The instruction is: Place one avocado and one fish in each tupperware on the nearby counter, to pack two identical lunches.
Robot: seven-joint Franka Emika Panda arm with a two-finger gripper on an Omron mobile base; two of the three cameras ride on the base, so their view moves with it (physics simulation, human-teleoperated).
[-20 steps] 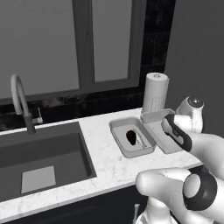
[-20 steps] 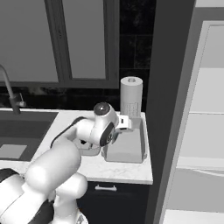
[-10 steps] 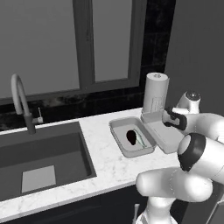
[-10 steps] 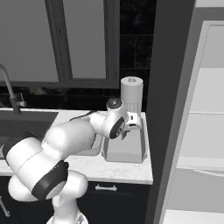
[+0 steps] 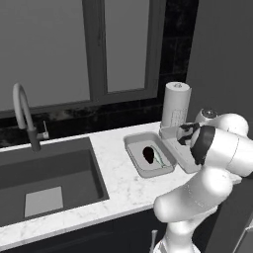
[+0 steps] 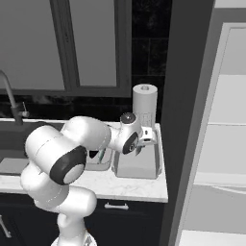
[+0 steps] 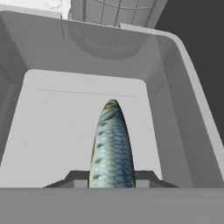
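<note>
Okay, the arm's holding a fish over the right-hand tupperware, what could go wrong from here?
1. The fish hangs nose-down in the shut gripper over the right tupperware; released like that, it may tip against a wall instead of lying flat.
2. The paper towel roll stands close behind that tupperware, so a wide swing might knock it.
3. The left tupperware already holds an avocado and a fish; this one seems to have no avocado yet.

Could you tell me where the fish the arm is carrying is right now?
In the hand view, the fish is clamped in the tool, hanging over the empty tupperware beside the paper towel roll.
</note>
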